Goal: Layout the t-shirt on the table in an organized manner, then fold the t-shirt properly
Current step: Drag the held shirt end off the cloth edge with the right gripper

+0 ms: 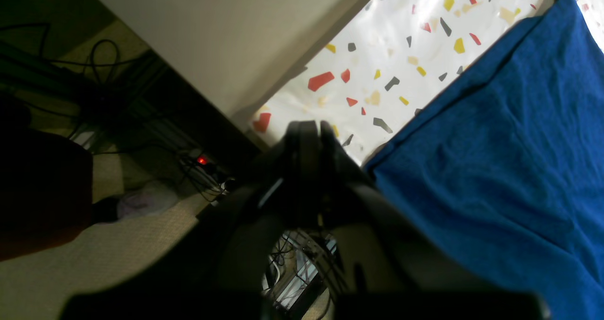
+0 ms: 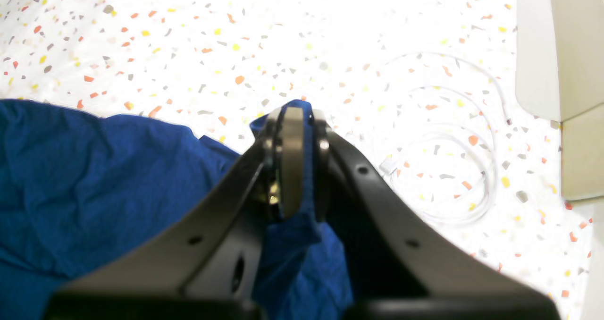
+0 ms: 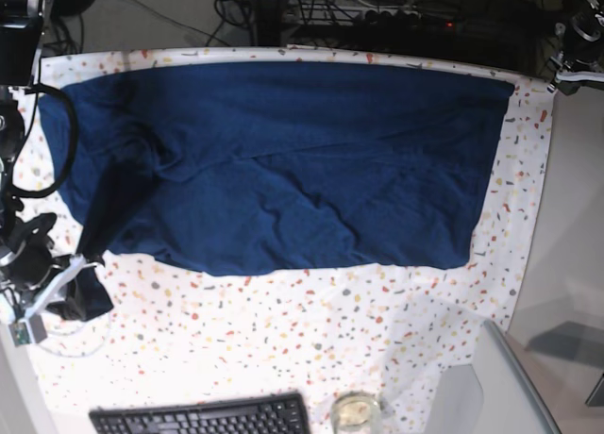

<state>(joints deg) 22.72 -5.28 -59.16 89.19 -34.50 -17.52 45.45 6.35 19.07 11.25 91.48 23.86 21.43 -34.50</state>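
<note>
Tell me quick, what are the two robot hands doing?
Left gripper: closed, holding nothing, beside the t-shirt.
Right gripper: closed on a bit of the t-shirt.

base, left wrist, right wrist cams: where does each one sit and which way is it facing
Base: overhead, looking down on the table, the spread t-shirt and a keyboard; the right gripper shows at its left edge.
Left wrist: on the left arm, looking past the shut left gripper at the table edge and floor.
Right wrist: on the right arm, looking along the right gripper, shut on a shirt fold; white cable beyond.
All three share the t-shirt and table.
</note>
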